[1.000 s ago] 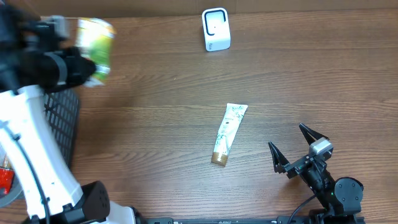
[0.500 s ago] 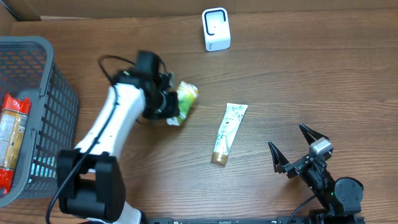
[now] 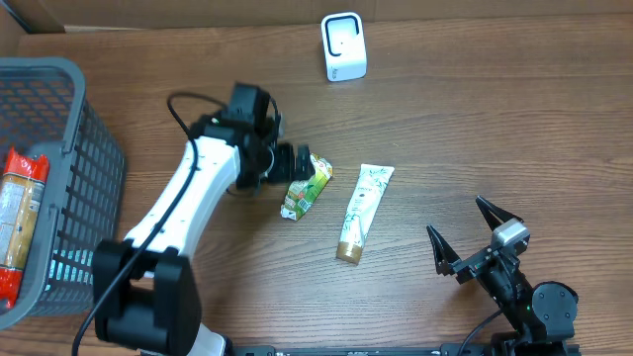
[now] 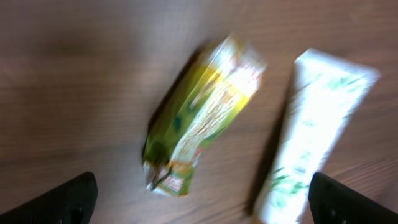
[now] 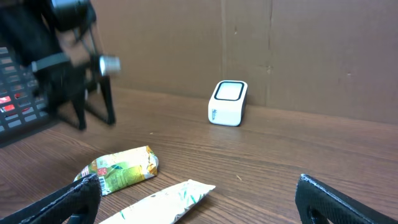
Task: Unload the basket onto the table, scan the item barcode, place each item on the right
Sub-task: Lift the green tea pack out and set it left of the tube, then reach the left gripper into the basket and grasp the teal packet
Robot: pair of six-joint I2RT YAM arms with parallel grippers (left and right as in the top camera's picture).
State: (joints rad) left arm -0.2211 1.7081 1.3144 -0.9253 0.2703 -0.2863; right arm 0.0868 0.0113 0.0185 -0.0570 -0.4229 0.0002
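Left end effector [image 3: 294, 161] hovers open and empty over the green snack packet [image 3: 305, 186], which lies on the table [image 3: 495, 129] beside the white tube [image 3: 362, 212]. Best grip it across its narrow sides, leaving the printed face unobstructed for the scanner [image 3: 343, 46].

The snack packet [image 3: 305, 188] is bright green and yellow with a whitish patch and small orange-red print. The tube [image 3: 362, 211] is white with a pale green leaf pattern and a bronze-gold cap. The barcode scanner [image 3: 343, 46] is white with a dark-outlined face, the basket [image 3: 99, 173] is grey mesh holding a red-and-tan package [image 3: 20, 213], the table [image 3: 495, 119] is brown wood with darker grain lines, the left arm [image 3: 183, 203] is white with black joints, and the cardboard wall [image 5: 311, 50] is plain brown.
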